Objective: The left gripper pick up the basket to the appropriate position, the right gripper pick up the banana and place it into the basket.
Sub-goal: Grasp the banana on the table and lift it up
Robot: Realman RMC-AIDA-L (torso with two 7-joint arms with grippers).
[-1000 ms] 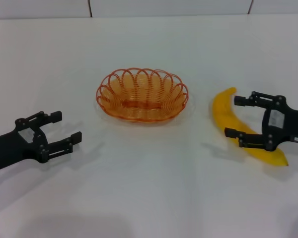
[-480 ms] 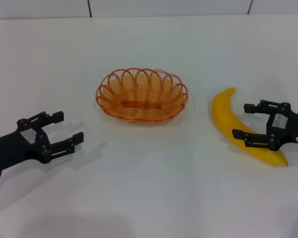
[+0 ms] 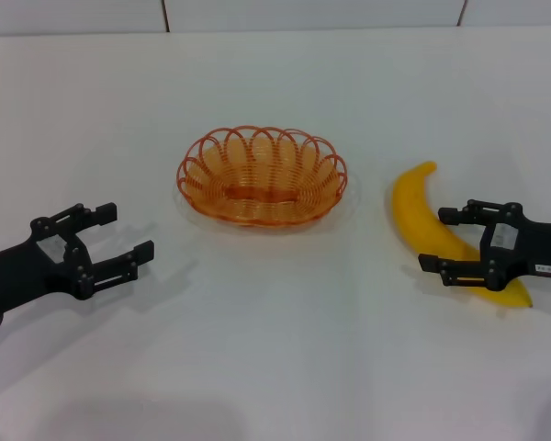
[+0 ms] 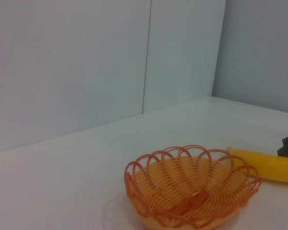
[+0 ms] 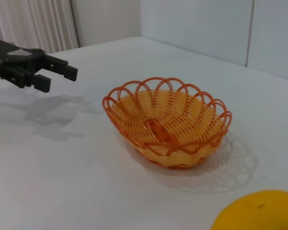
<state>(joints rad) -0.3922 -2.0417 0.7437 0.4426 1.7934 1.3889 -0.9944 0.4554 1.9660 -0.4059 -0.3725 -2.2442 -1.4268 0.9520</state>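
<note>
Right gripper (image 3: pixel 440 239) lower, fingers straddling diagonal banana (image 3: pixel 421 217).

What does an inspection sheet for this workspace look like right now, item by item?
Surface: white table, bare around the items.
Basket: orange wire, upright at centre, nothing in it, ungripped.
Banana: lying on the table, right of the basket.
Clutter: nothing seen.
Left pincer: open, low over the table, left of the basket, apart from it.
Right pincer: open, straddling the banana's lower half.
Cables: a thin one at the left pincer's base.
Surroundings: pale panelled wall behind the table.
</note>
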